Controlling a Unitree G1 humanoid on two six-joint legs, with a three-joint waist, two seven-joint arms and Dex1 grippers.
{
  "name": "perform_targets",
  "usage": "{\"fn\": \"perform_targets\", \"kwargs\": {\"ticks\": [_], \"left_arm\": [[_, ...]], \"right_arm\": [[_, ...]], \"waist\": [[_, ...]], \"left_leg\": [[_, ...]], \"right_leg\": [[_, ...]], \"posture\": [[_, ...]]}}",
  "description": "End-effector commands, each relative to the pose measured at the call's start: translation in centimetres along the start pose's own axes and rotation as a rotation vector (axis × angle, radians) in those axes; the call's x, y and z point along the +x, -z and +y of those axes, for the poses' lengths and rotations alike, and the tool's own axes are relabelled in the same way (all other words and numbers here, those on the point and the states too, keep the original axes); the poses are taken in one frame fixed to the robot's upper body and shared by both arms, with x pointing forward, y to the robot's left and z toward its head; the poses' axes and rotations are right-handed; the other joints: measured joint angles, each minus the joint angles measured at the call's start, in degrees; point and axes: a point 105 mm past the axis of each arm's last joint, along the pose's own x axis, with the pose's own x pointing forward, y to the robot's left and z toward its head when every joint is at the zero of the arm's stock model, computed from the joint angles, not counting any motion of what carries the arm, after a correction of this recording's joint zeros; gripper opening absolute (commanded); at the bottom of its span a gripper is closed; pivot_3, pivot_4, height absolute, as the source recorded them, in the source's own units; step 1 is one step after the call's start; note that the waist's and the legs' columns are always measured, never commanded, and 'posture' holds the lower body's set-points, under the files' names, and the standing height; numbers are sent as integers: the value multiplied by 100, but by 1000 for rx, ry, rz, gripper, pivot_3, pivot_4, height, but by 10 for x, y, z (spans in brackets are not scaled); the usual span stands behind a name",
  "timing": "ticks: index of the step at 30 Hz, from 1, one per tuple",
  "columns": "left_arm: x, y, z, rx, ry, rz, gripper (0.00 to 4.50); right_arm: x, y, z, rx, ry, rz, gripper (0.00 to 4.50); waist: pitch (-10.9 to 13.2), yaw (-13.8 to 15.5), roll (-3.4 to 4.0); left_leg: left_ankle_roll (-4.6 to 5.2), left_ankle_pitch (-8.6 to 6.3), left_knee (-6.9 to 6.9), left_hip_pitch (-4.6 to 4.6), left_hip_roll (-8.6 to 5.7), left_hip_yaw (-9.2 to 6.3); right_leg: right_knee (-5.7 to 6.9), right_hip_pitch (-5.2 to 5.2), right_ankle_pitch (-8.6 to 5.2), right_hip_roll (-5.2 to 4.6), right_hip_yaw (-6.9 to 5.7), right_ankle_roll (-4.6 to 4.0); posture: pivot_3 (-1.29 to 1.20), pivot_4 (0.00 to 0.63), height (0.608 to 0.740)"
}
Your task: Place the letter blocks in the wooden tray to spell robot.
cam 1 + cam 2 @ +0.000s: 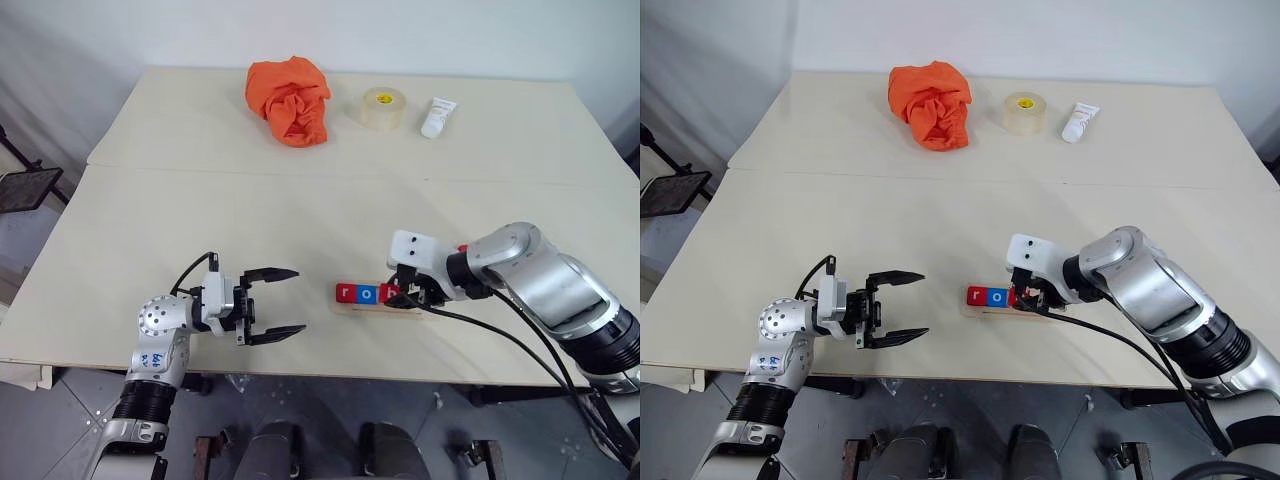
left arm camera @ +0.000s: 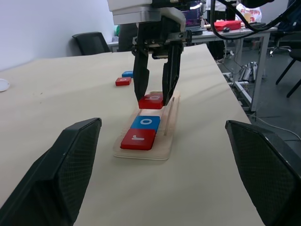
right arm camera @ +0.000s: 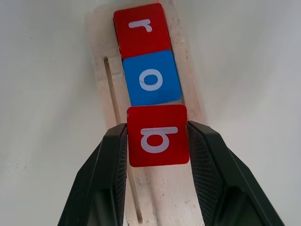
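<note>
The right gripper has its two black fingers closed on the sides of the red "b" block, holding it over the wooden tray right behind the blue "o" block and red "r" block already seated in the groove, while the left gripper hangs open and empty well to the side. The "b" looks slightly raised (the left wrist view suggests it is not flat yet), so letting go early could leave it tilted on the tray's edge or nudge the "o" out of line. The last two blocks lie on the table beyond the tray, so a bumped tray would spoil their placing as well
</note>
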Motion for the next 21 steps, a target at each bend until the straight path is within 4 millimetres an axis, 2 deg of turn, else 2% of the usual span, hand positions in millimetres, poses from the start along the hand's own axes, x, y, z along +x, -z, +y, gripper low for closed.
{"fn": "perform_targets", "kwargs": {"ticks": [1,2,11,19,21], "left_arm": [[0,-7,-1,39,3,-7,4500],[0,-7,-1,39,3,-7,4500],[1,-7,1,43,-5,-7,4500],[3,-7,2,43,-3,-11,4500],[4,-6,3,39,-4,-14,4500]], "right_arm": [[-3,-7,-2,-37,23,-11,1465],[-2,-7,-2,-39,20,-10,1465],[-2,-9,-4,-59,31,-7,4483],[-8,-14,-5,-58,48,-31,4483],[-26,-14,0,-30,46,-131,4483]], "waist": [[0,0,0],[0,0,0],[0,-1,0],[0,1,0],[0,31,-1]], "left_leg": [[0,0,0,0,0,0],[0,0,0,0,0,0],[0,0,0,0,0,0],[0,0,0,0,0,0],[0,0,0,0,0,0]], "right_leg": [[0,0,0,0,0,0],[0,0,0,0,0,0],[1,0,0,0,0,0],[1,0,0,0,0,0],[1,0,0,0,-1,0]], "posture": [[0,150,740],[0,150,740],[0,150,740],[0,150,740],[0,150,740]]}}
